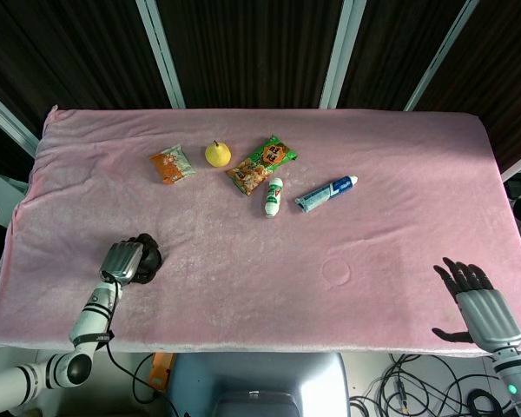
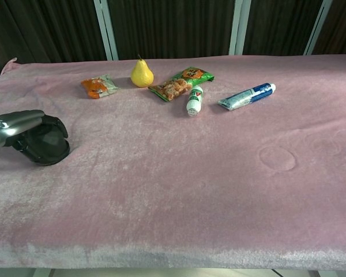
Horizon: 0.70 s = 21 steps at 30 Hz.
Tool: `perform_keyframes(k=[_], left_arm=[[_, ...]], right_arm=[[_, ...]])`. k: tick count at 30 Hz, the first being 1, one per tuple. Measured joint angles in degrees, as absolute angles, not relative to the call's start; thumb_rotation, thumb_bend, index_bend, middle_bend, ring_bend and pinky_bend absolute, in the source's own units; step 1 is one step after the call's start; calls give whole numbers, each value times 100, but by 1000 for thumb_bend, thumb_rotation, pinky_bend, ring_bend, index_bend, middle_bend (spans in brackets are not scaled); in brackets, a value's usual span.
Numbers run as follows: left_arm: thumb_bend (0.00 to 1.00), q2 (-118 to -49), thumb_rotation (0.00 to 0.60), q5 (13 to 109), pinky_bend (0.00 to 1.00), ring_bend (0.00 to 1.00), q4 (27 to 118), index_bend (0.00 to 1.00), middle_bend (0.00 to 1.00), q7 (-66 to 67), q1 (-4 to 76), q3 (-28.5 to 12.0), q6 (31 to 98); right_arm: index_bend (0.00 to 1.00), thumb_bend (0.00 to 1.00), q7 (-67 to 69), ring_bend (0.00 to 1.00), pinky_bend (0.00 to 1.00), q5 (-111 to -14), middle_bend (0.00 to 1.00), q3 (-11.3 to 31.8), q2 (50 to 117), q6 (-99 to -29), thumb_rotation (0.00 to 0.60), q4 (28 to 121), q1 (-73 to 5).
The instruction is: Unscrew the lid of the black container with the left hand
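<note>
The black container [image 1: 149,254] [image 2: 47,148] stands near the table's front left corner, a low round dark shape. My left hand [image 1: 122,261] [image 2: 18,124] holds it from its left side, fingers [image 2: 56,124] curled down round the far side. Lid and body cannot be told apart under the hand. My right hand [image 1: 476,306] hovers off the front right corner, open, fingers spread and holding nothing; only the head view shows it.
At the back middle of the pink cloth [image 1: 373,217] lie an orange snack packet [image 1: 171,163], a yellow pear [image 1: 217,154], a green snack bag [image 1: 261,164], a small white bottle [image 1: 273,196] and a blue-and-white tube [image 1: 326,193]. A round dent [image 1: 336,272] marks the cloth.
</note>
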State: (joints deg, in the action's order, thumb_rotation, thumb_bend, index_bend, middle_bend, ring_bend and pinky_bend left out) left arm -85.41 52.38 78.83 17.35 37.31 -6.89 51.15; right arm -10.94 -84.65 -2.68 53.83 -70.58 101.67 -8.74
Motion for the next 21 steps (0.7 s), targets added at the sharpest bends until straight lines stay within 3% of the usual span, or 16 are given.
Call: perform_keyframes(k=[12,21], left_arm=[[271,-8366,600,5782,471,437,7976,405,343,1634,3523,-799,5951],[272,-8551,600,6486,513,447,7549,428,349,2043,3256,-969,7679]], right_arm=[[47,101,-1115,0,182,-8436,84,-263,5392,-7036,600,10178,-889],[47,101,-1156,0,182,-8404,84,-270,5403,-6991,600,10188,-903]])
